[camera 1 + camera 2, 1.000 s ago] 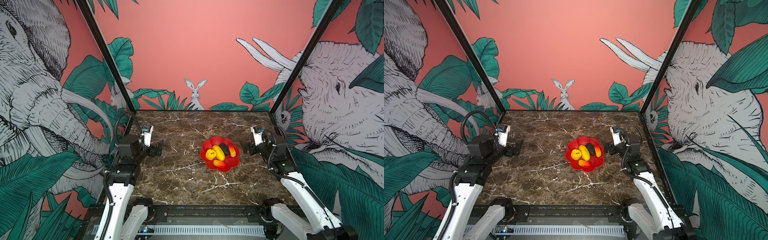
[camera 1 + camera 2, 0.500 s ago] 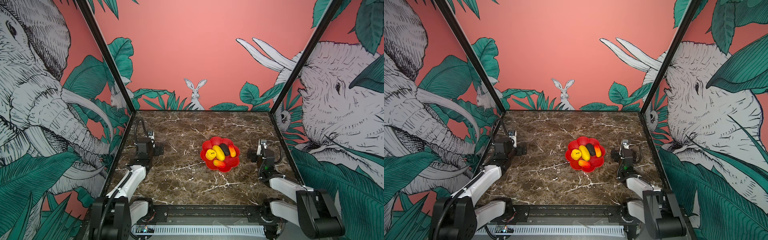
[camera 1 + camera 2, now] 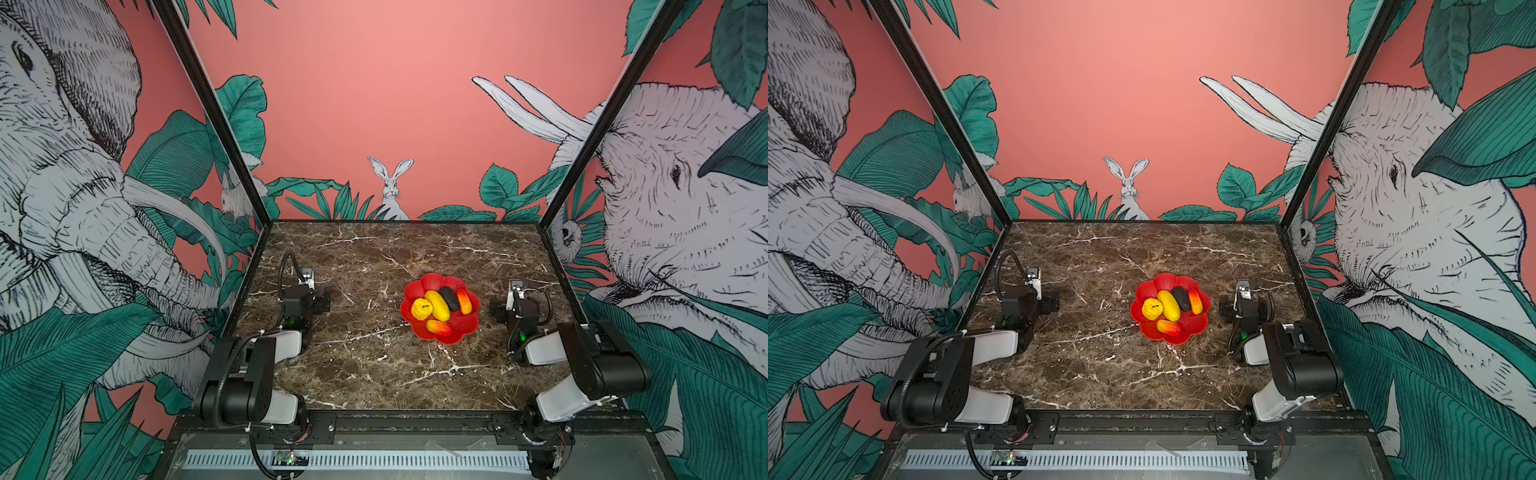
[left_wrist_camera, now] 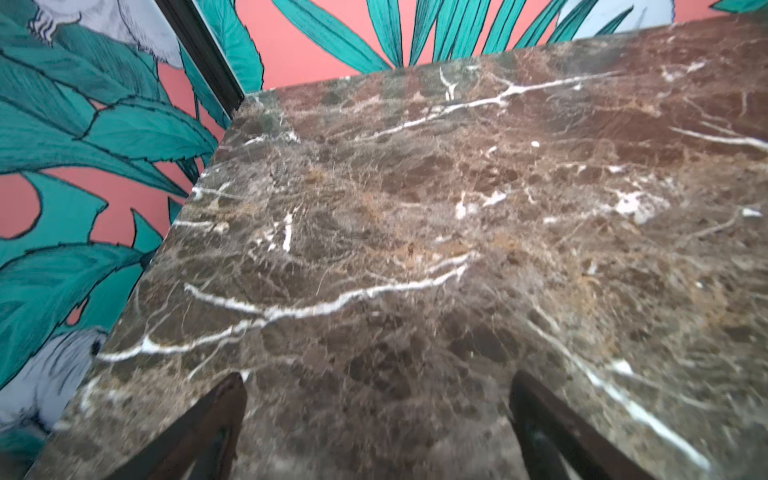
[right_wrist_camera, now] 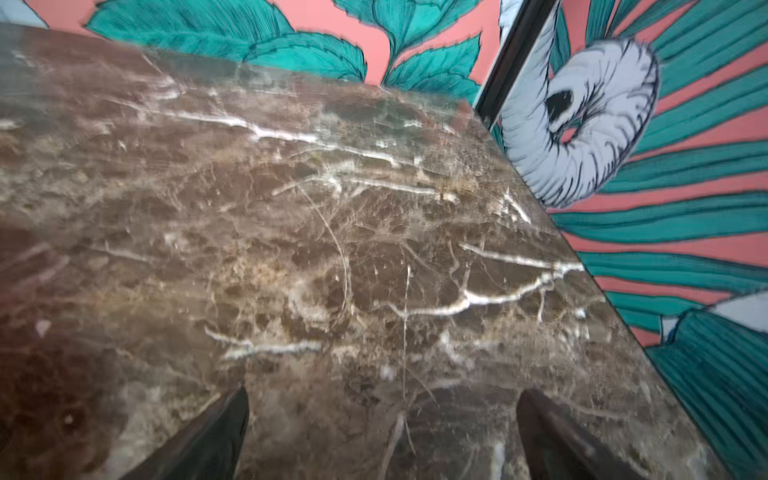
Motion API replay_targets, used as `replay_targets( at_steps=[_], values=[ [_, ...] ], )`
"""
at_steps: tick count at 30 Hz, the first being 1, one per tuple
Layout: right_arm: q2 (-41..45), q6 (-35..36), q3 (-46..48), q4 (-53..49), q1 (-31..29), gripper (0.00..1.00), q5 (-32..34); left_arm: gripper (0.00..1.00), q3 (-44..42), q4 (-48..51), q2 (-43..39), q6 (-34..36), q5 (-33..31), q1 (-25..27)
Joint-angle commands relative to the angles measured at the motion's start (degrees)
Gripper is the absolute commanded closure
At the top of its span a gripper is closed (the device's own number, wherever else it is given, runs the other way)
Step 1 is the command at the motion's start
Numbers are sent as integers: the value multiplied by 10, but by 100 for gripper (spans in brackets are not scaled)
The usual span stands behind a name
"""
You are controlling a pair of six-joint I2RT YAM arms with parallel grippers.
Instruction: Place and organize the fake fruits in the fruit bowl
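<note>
Near the bench (image 3: 374, 374) middle, the fruit bowl (image 3: 432, 283) holds all five fake fruits (image 3: 437, 305), hiding its centre. Left claw (image 4: 378, 376) and right claw (image 5: 382, 392) gape empty, both blurred and cut off.

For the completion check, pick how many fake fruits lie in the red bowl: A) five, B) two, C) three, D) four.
A: the fruit bowl holds a round yellow fruit, a long yellow fruit, a dark oval fruit, a right orange-red fruit and a front orange-red fruit.
</note>
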State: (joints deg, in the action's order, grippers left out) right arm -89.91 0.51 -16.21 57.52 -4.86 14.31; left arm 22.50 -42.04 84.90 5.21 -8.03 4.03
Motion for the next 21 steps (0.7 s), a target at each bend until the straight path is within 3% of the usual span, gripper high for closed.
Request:
replay_targets(
  at_steps=[1, 5, 7, 21],
  values=[
    [15, 1, -54, -45, 9, 0, -23, 1, 22, -61, 36, 16, 28, -5],
    [12, -2, -52, -36, 10, 0, -18, 0, 7, -104, 50, 12, 17, -6],
    [9, -5, -54, -31, 10, 1, -10, 0, 13, -66, 36, 9, 18, -5],
    [10, -2, -57, -41, 12, 1, -27, 0, 11, -76, 39, 10, 17, -6]
  ],
)
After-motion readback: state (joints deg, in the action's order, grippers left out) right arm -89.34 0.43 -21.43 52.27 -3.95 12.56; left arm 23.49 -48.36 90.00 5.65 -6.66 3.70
